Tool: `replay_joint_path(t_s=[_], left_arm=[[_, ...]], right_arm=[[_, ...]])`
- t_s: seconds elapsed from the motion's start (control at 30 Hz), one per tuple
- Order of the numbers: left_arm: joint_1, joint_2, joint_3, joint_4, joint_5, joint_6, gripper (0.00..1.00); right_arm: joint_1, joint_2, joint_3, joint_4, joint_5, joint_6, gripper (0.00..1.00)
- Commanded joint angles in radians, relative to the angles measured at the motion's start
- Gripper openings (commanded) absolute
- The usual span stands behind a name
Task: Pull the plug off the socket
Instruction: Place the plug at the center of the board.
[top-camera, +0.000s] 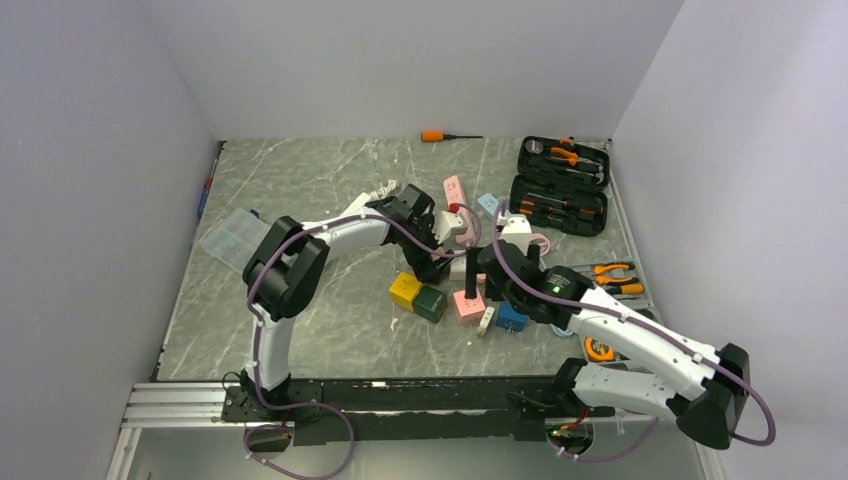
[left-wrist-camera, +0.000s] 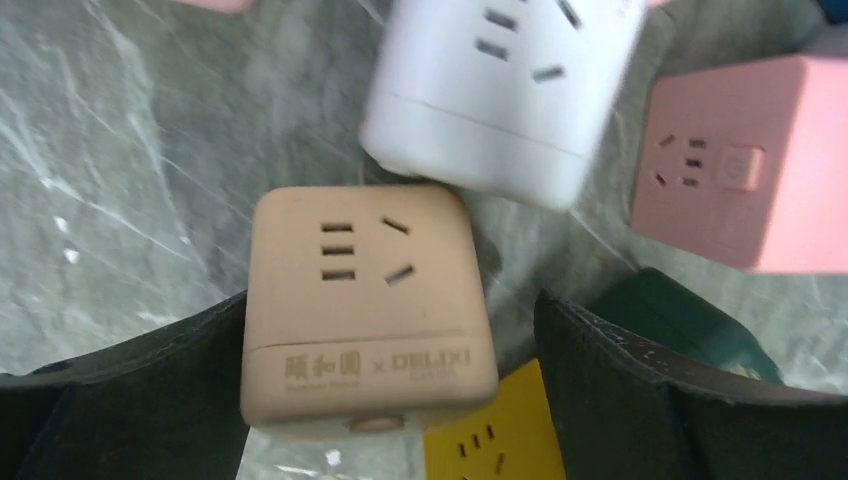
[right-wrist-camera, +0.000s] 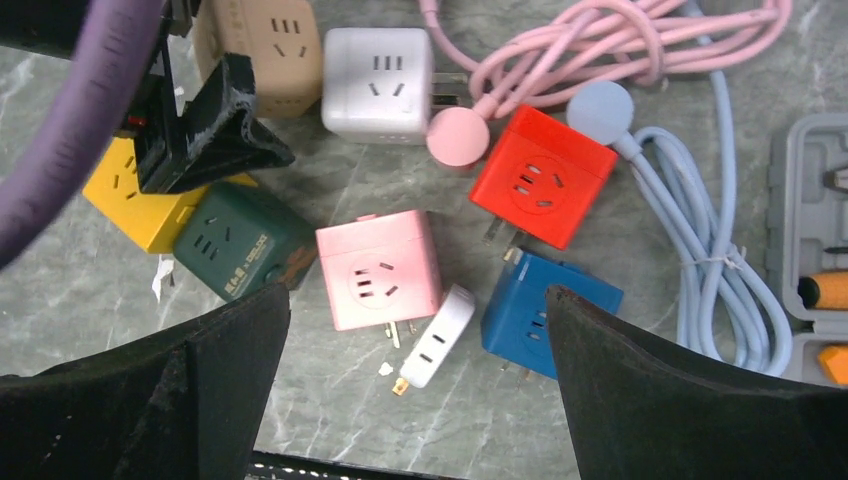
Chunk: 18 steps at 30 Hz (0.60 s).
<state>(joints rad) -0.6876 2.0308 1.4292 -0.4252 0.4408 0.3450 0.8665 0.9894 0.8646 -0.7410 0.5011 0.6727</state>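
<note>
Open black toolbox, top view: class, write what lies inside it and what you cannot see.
The toolbox holds orange-handled pliers in its far half and what look like orange-handled screwdrivers in its near half. Anything beneath them is covered.

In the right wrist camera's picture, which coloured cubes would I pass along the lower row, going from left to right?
Yellow socket cube → dark green socket cube → pink socket cube → blue socket cube.
</note>
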Motion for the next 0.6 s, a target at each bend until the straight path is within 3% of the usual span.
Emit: replay_joint_path(t_s=[0.0, 0.17, 0.43, 0.57], left_arm=[[0.001, -0.146, -0.018, -0.077, 0.067, -0.017, 0.99], [0.078, -0.305, -0.025, -0.157, 0.144, -0.044, 0.99], [0.346, -0.493, 0.055, -0.404, 0.352, -0.024, 0.99], [0.431, -0.589, 0.041, -0.487, 0.307, 0.032, 0.99]], right_arm=[[0.057, 0.063, 0.059, 0.062, 0.063, -0.016, 1.0], [0.064, 0.111, 0.045, 0.126, 0.038, -0.037, 0.94], [0.066, 0.232, 0.048, 0.252, -0.004, -0.116, 0.87], [0.065, 0.365, 0.092, 0.29, 0.009, -0.154, 0.76]])
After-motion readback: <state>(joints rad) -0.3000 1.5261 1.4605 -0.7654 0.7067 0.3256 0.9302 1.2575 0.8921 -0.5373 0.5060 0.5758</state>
